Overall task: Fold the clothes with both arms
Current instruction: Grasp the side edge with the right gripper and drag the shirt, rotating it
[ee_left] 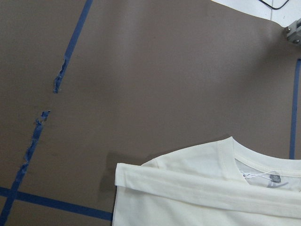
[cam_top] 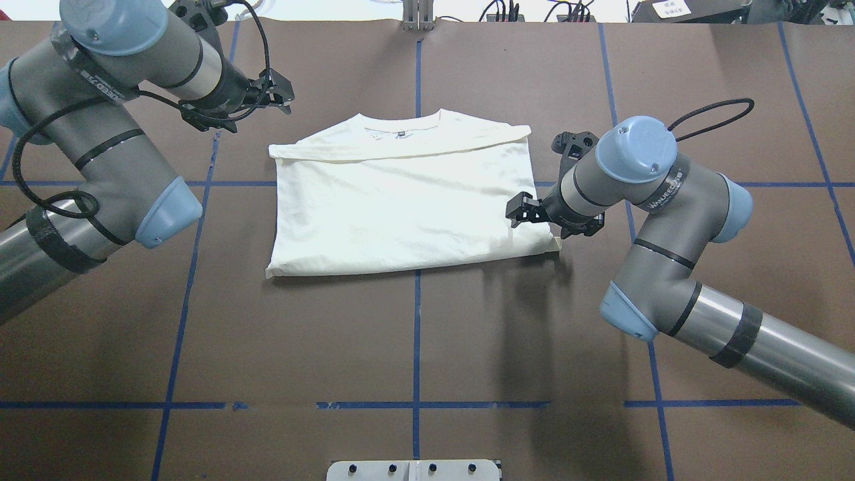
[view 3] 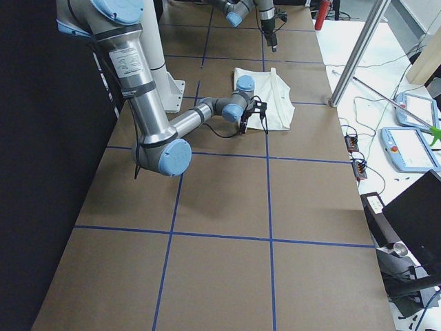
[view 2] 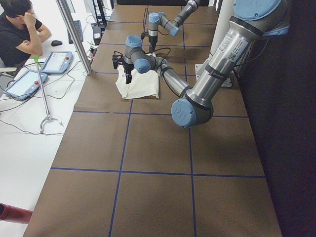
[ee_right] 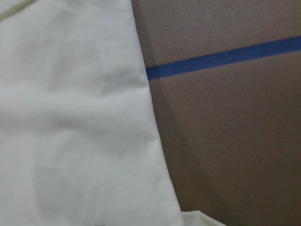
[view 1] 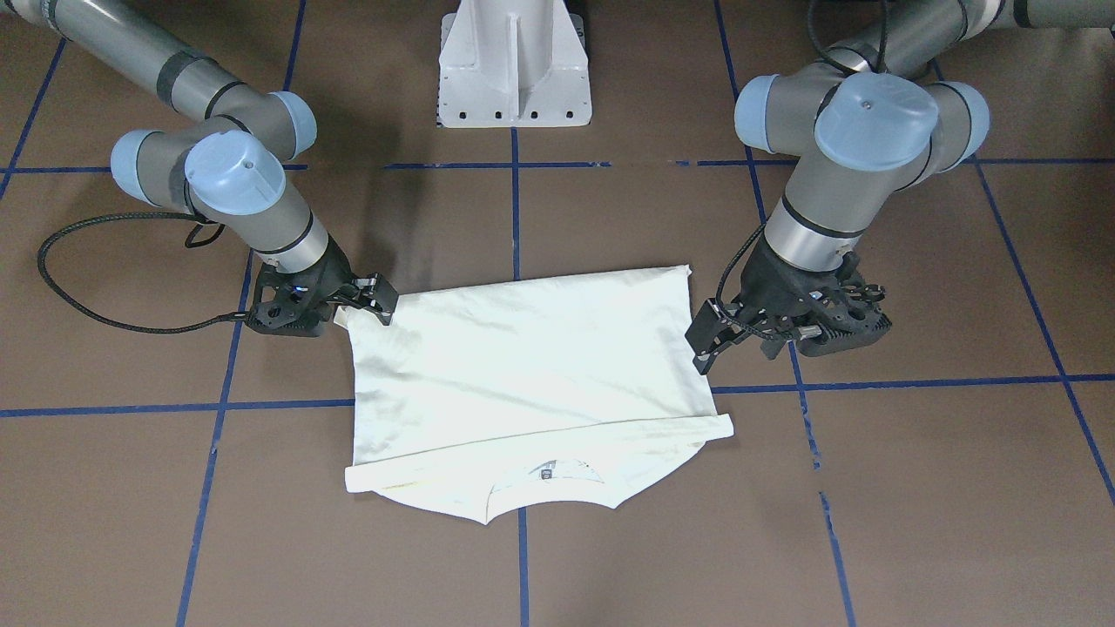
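The cream T-shirt (cam_top: 401, 200) is soft, lightly creased cloth. It lies flat as a rough rectangle on the matte brown table (cam_top: 414, 334), plain side up, with 1 fold edge below the collar. The left gripper (cam_top: 280, 93) hangs released, raised near the far left corner. The right gripper (cam_top: 518, 210) is low at the shirt's right edge, its fingers parted and holding nothing.

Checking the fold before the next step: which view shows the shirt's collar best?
Exterior front-facing: the collar lies nearest that camera, whole and unblocked. Overhead shows it whole but foreshortened, at the far edge. Left wrist crops it. Right wrist misses it; side views show it too small.
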Controlling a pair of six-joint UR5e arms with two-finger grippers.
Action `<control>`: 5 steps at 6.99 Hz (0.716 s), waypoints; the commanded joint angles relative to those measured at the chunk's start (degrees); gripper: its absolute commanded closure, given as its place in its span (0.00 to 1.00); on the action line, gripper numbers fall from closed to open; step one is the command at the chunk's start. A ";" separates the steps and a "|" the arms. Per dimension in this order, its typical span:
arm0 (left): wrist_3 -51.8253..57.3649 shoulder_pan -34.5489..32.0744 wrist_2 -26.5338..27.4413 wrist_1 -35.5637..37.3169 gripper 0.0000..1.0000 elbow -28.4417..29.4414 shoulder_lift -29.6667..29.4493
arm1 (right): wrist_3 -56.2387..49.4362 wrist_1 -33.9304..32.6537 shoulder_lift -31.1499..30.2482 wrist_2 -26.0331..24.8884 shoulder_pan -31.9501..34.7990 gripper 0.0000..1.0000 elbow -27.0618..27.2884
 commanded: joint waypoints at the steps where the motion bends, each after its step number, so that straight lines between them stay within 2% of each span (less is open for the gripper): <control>1: 0.07 -0.09 0.13 0.06 0.00 -0.83 0.19 | -0.01 0.15 -1.44 0.14 -0.71 0.89 1.19; 2: 0.07 -0.09 0.13 0.06 0.00 -0.66 0.19 | -0.01 0.15 -1.44 0.05 -0.89 1.00 1.80; 5: 0.07 0.00 0.30 -0.03 0.00 -0.31 0.19 | -0.18 0.15 -2.49 0.49 -0.80 1.00 3.90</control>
